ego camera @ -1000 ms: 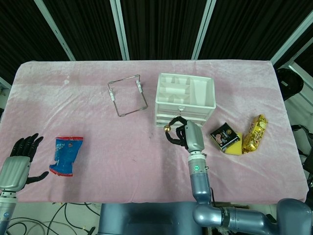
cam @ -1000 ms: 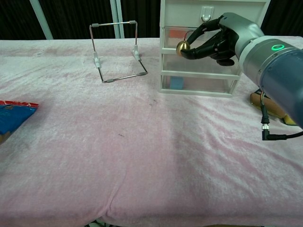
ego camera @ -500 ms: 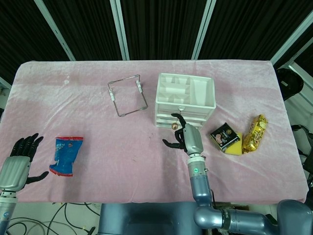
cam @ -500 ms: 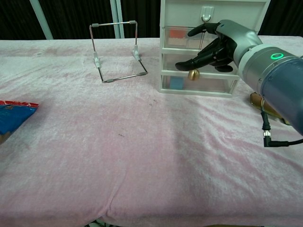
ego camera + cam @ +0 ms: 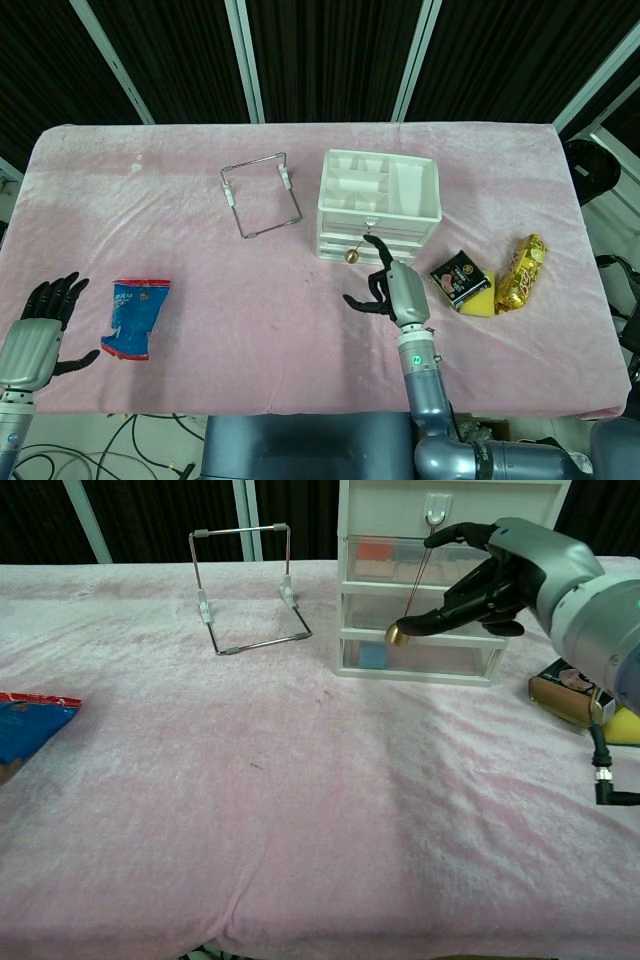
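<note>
Seemingly free, right hand (image 5: 500,575) beside drawer unit (image 5: 440,655) front edge.

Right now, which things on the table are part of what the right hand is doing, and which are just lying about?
In hand: right hand; small brass bell on a string; white hook; white drawer organiser.

Lying about: wire stand; blue snack packet; black packet; yellow sponge; gold packet.

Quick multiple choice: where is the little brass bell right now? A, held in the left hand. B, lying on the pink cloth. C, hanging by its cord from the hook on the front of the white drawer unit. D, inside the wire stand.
C: the brass bell dangles on its cord from the hook on the white drawer unit.
</note>
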### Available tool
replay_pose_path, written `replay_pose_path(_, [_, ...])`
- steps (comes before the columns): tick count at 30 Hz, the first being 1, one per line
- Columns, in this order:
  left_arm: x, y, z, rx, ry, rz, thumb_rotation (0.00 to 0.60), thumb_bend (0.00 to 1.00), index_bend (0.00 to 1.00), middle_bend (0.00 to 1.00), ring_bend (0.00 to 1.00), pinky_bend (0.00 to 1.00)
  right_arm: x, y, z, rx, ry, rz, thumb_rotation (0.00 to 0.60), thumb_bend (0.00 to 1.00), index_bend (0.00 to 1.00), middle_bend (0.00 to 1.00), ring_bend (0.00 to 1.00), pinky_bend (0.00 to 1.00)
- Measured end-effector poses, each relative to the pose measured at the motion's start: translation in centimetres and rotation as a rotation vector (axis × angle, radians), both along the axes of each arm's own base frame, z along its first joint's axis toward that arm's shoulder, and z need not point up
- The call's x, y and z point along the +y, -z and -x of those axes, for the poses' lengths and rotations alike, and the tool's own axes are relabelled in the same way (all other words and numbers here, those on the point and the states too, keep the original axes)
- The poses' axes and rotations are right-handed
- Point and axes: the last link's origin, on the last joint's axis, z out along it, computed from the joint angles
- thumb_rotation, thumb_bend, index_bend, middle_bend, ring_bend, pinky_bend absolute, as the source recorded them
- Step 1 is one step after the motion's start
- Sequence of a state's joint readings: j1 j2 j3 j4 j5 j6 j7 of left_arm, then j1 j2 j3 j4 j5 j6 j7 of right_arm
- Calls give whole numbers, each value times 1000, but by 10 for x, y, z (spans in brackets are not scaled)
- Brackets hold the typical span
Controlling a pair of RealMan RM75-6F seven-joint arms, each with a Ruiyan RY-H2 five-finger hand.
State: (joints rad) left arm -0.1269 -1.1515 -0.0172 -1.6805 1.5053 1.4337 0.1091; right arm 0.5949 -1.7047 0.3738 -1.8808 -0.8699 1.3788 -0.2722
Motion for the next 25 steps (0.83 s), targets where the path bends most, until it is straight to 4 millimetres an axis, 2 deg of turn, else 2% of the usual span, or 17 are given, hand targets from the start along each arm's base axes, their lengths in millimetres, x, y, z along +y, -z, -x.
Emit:
replay_pose_path(2, [0, 0, 0, -1, 0, 0, 600, 0, 0, 0, 0, 0, 6, -8, 8, 32, -18, 6, 600, 107, 69, 770, 873, 854])
replay_pose_path(4, [-1, 0, 0, 0, 0, 0, 600, 0, 0, 0, 0, 0, 13, -18, 18, 69, -36, 13, 600, 109, 70, 658, 771, 725])
replay_pose_path(6, [-1, 0, 0, 2, 2, 0, 600, 0, 0, 0, 0, 0, 20, -28, 29, 105, -49, 17, 600, 109, 65, 461, 568, 449])
replay_pose_path(7, [-1, 0, 0, 4, 3, 1, 600, 0, 0, 0, 0, 0, 25, -35, 37, 132, -56, 20, 600, 108, 52, 384, 485, 350])
replay_pose_path(8, [-2, 0, 0, 6, 4, 1, 600, 0, 0, 0, 0, 0, 29, -41, 44, 155, -62, 23, 600, 106, 31, 272, 361, 232])
replay_pose_path(9, [-2, 0, -1, 8, 6, 0, 600, 0, 0, 0, 0, 0, 34, -47, 52, 187, -67, 26, 600, 101, 10, 177, 244, 160])
replay_pose_path(12, [-3, 1, -1, 13, 9, -3, 600, 0, 0, 0, 0, 0, 52, -70, 83, 329, -99, 36, 600, 76, 0, 24, 26, 105])
replay_pose_path(17, [-4, 1, -1, 8, 10, -4, 600, 0, 0, 0, 0, 0, 89, -101, 135, 552, -116, 7, 600, 34, 0, 0, 0, 71])
replay_pose_path(25, [-3, 1, 0, 19, 11, 0, 600, 0, 0, 0, 0, 0, 117, -131, 185, 791, -105, 54, 600, 24, 0, 0, 0, 65])
